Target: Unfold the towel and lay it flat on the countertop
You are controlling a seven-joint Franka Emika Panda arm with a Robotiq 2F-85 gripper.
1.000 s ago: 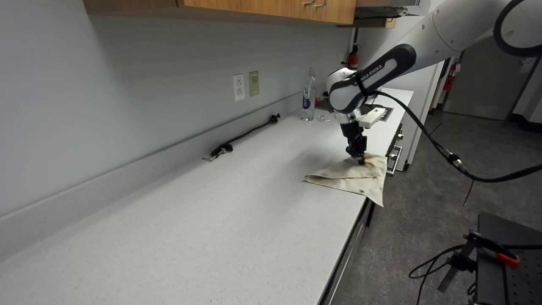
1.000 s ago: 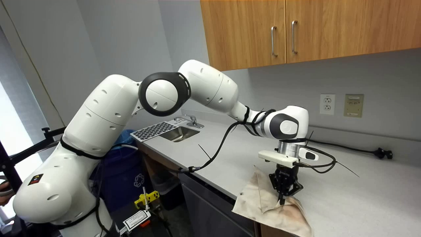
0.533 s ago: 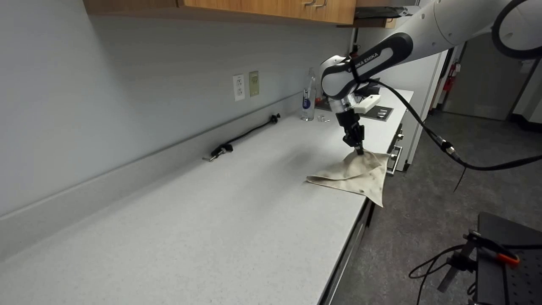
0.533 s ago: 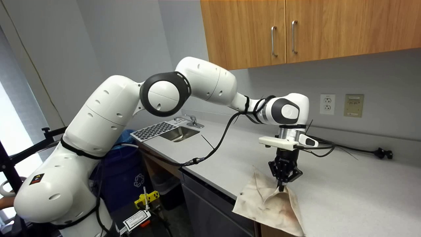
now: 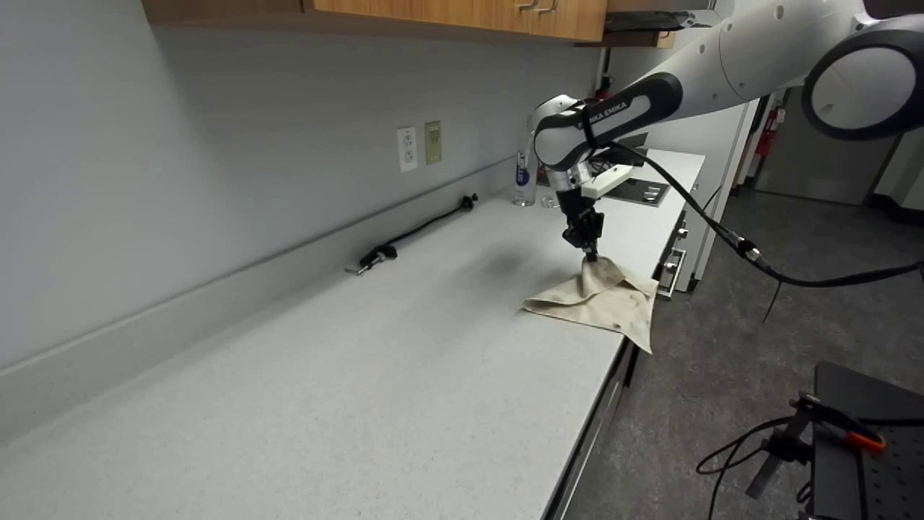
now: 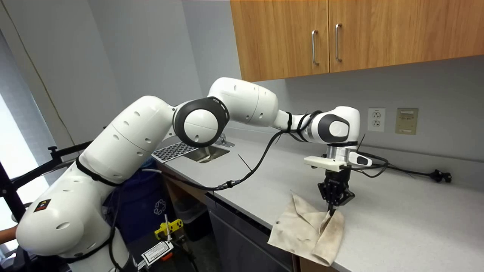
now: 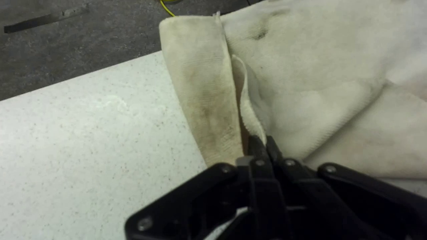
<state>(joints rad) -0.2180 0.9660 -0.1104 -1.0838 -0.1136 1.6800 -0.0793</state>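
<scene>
The towel [image 6: 298, 230] lies at the front edge of the counter [image 5: 361, 375], most of it on the top and part hanging out over that edge in both exterior views. The gripper [image 7: 265, 141] points down at one side of it, jaws clenched on a raised pleat of the cloth, which peaks above the surface. In the wrist view a folded-over strip with a brownish stain runs from beside the jaws out past the front edge, and a slanting crease crosses the cloth on the pleat's other side. Along the counter's back edge a black cord [image 5: 422, 229] lies near the backsplash [image 5: 216, 303] and a clear bottle [image 5: 522, 189] stands upright. A sink [image 6: 217, 152] is set into the counter well apart from the towel.
</scene>
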